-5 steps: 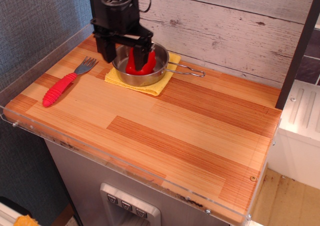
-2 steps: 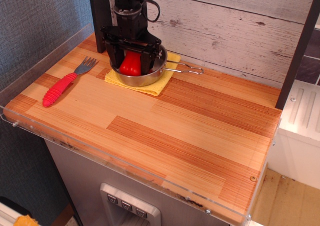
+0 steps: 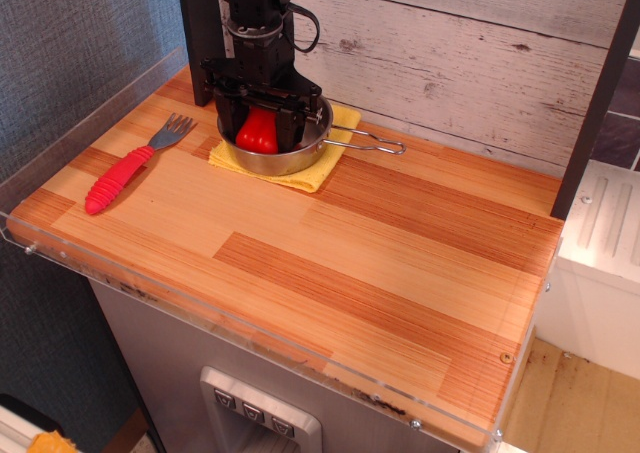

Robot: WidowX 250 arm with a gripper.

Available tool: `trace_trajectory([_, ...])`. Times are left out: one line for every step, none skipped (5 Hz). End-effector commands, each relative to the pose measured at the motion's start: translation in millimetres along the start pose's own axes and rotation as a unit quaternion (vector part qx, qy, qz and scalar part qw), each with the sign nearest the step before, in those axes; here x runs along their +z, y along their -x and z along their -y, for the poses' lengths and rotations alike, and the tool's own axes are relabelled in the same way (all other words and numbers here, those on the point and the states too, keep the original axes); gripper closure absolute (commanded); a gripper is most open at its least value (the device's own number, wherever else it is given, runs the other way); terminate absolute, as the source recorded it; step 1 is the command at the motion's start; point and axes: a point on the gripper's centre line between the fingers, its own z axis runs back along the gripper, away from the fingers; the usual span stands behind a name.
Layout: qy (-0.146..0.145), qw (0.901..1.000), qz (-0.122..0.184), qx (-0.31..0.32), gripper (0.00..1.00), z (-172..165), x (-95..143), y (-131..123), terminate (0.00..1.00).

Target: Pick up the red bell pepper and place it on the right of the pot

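Observation:
The red bell pepper (image 3: pixel 257 131) sits inside the pot (image 3: pixel 316 143), a small steel pan with a thin wire handle pointing right, at the back left of the wooden table. My black gripper (image 3: pixel 259 145) reaches down into the pot. Its jaws are open and stand on either side of the pepper, close to its flanks. The lower part of the pepper is hidden by the pot's rim.
The pot rests on a yellow cloth (image 3: pixel 308 179). A fork with a ribbed red handle (image 3: pixel 118 177) lies at the left. A clear acrylic rim (image 3: pixel 60 158) lines the left and front edges. A plank wall (image 3: pixel 450 63) stands behind.
The gripper has come down into the pot and shifted slightly right, so its jaws now straddle the pepper. The pepper and pot have shifted slightly left.

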Motion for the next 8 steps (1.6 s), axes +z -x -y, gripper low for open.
trace_trajectory([0.007, 0.9934, 0.113, -0.017, 1.00, 24.7, 84.4, 3.9, 0.00])
trace_trajectory([0.027, 0.9911, 0.110, -0.070, 1.00, 64.6, 84.7, 10.5, 0.00])
trace_trajectory([0.045, 0.9898, 0.087, -0.103, 1.00, 102.9, 73.5, 6.8, 0.00])
trace_trajectory([0.026, 0.9921, 0.089, -0.085, 1.00, 128.8, 63.7, -2.8, 0.00])
trace_trajectory([0.014, 0.9951, 0.073, -0.066, 1.00, 150.6, 56.7, -5.1, 0.00])
trace_trajectory([0.032, 0.9978, 0.043, -0.040, 1.00, 164.1, 48.7, -0.4, 0.00])
trace_trajectory([0.053, 0.9976, 0.027, -0.036, 1.00, 166.2, 43.7, 0.5, 0.00])
trace_trajectory([0.064, 0.9969, 0.019, -0.043, 1.00, 163.1, 39.7, -1.2, 0.00])
